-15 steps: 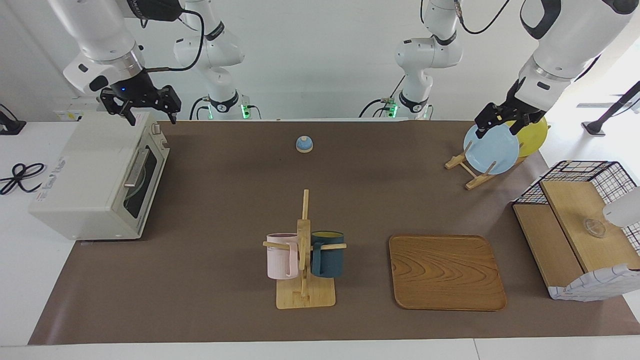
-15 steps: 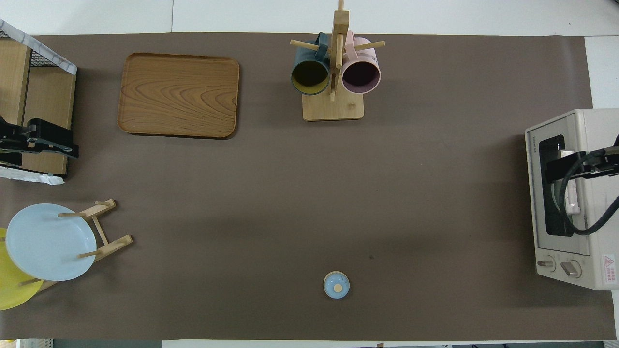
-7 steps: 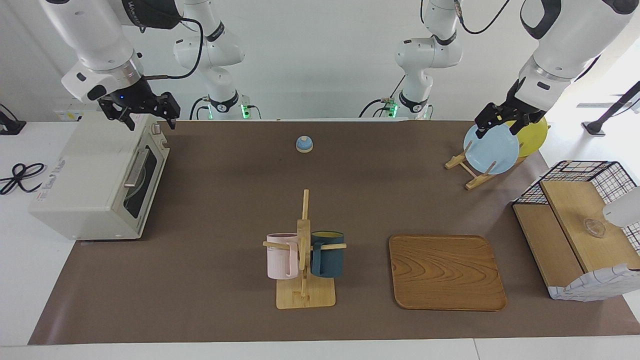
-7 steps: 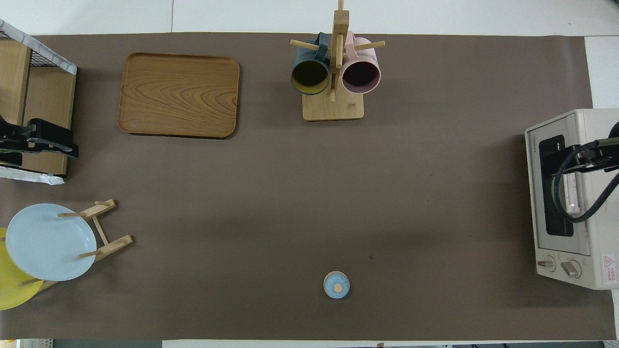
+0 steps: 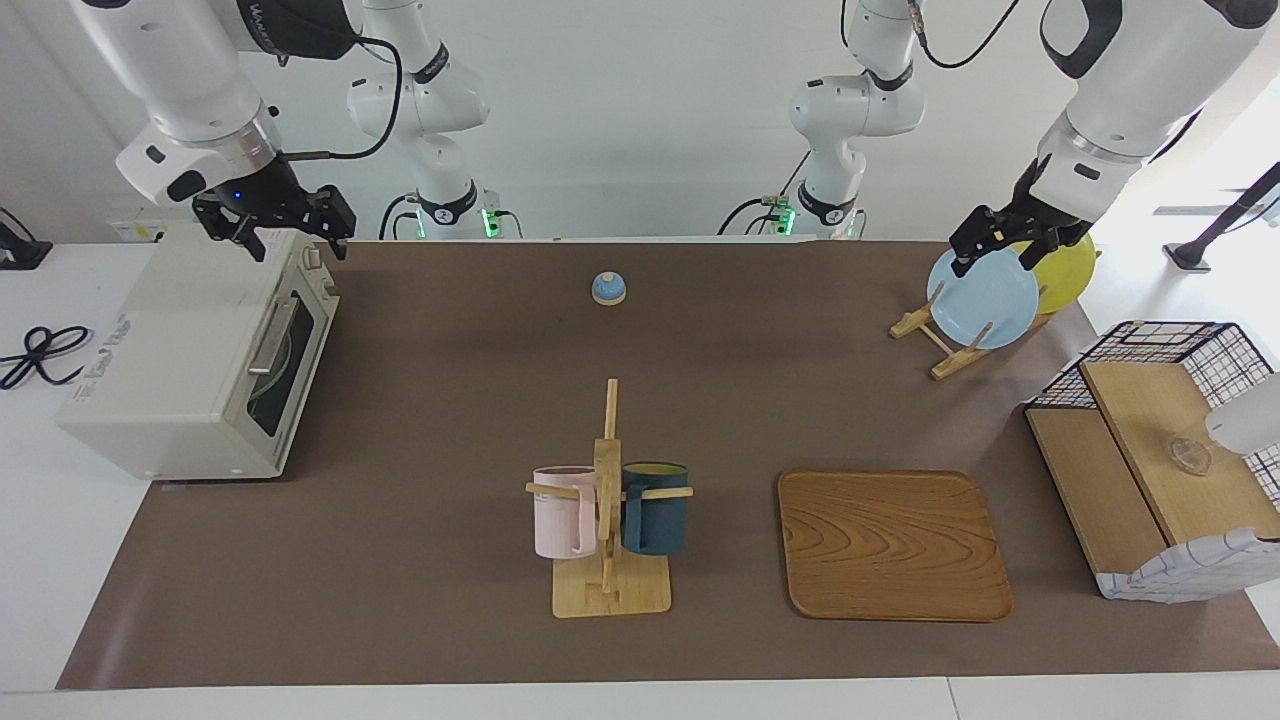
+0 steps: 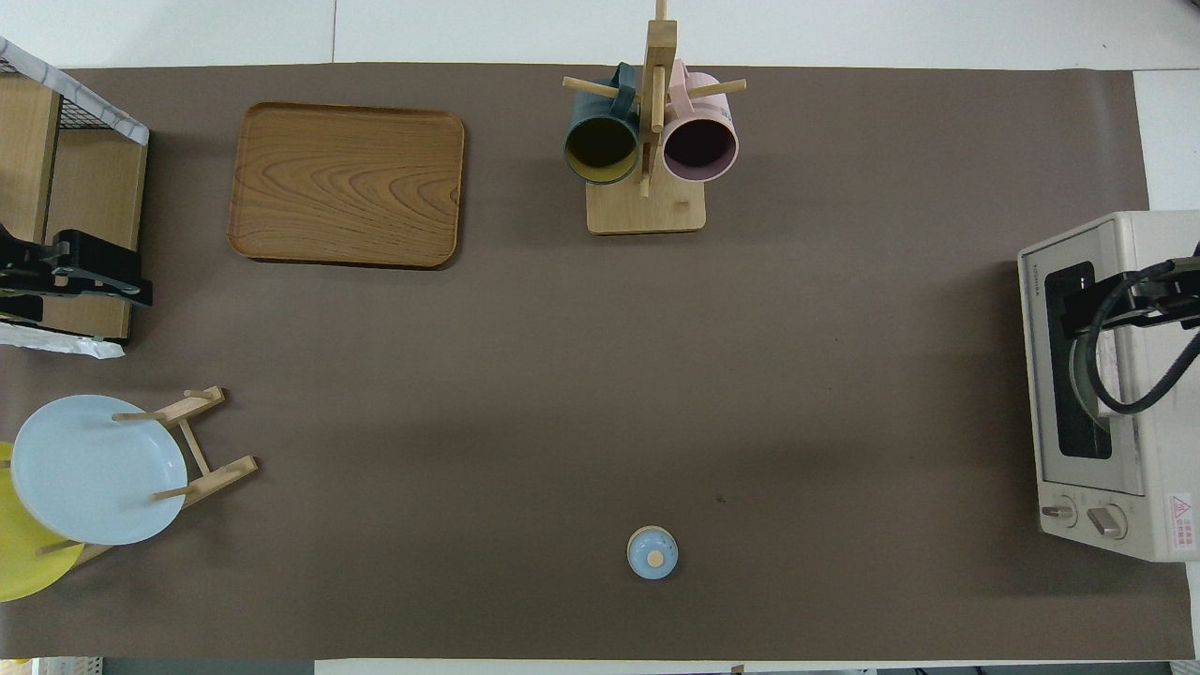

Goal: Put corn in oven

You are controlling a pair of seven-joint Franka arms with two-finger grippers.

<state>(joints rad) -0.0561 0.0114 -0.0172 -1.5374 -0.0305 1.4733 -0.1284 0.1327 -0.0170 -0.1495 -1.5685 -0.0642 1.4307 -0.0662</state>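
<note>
- The boxy off-white toaster oven (image 5: pixel 170 350) stands at the right arm's end of the brown-covered worktop (image 5: pixel 450 400). Its dark glass door looks shut.
- The right gripper (image 5: pixel 298 244) hangs just above the oven's top edge, over the door. Its fingers are spread wide and hold nothing.
- No corn cob shows anywhere on the worktop or in either gripper. If it lies inside the oven, the dark glass hides it, so I cannot place it relative to the fingers.
- Toward the left arm's end from the oven come a small blue dome bell (image 5: pixel 608 288), a wooden mug rack (image 5: pixel 607 520) with a pink and a dark blue mug, and a flat wooden tray (image 5: pixel 893 545).
- Well apart from the oven, the left gripper (image 5: pixel 995 258) waits in the air by the pale blue plate (image 5: pixel 985 300) in its wooden rack. Its fingers are open and empty.
- Risk: with no cob located, either arm could close on the wrong yellow thing, the round plate beside the blue one.
- Risk: with the door shut, any delivery would bump the glass. The low right gripper could also clip the oven's top.
</note>
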